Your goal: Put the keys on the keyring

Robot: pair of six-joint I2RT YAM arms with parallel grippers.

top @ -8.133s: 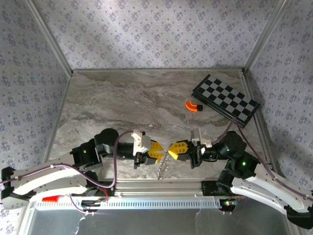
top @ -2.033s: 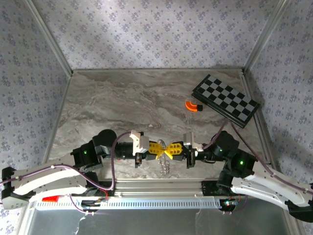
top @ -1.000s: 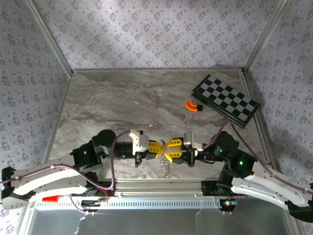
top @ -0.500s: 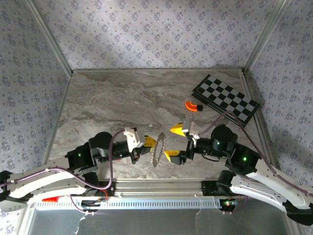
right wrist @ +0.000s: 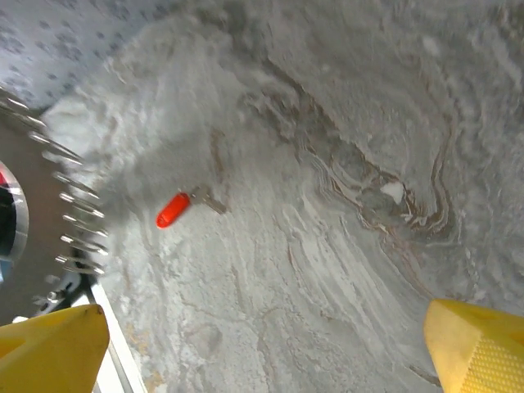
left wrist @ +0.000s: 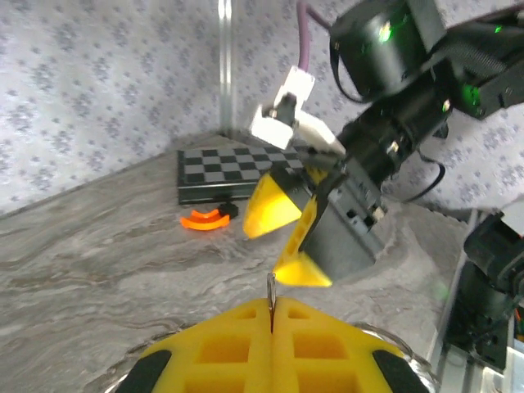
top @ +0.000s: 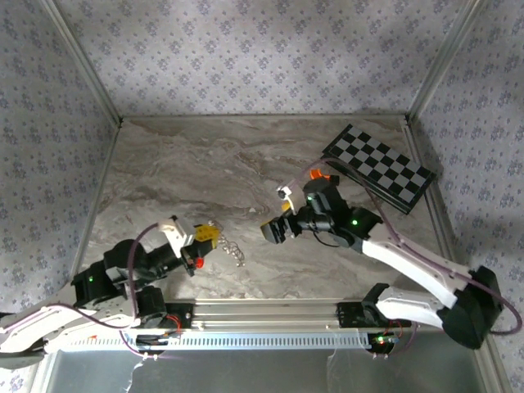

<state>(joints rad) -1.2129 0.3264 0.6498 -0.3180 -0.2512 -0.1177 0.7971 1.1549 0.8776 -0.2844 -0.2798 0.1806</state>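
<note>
With the left claw (left wrist: pixel 270 309) clamped on the toothed silver keyring (top: pixel 234 250), the small red-headed silver key (right wrist: pixel 173 210) lies just beside the ring, ahead of the gaping right claw (right wrist: pixel 262 352) and slanted across its gap.

The key (right wrist: pixel 173 210) is small, with a bright red plastic head and a short silver shaft. It lies flat and loose on the marble bench (right wrist: pixel 344 147). The keyring (top: pixel 232 248), a silvery ring fringed all round with small keys like a toothed cog, is pinched by its rim, edge-on, between the closed pads of the left tool (left wrist: pixel 271 315). Its teeth stand near the red key.
</note>
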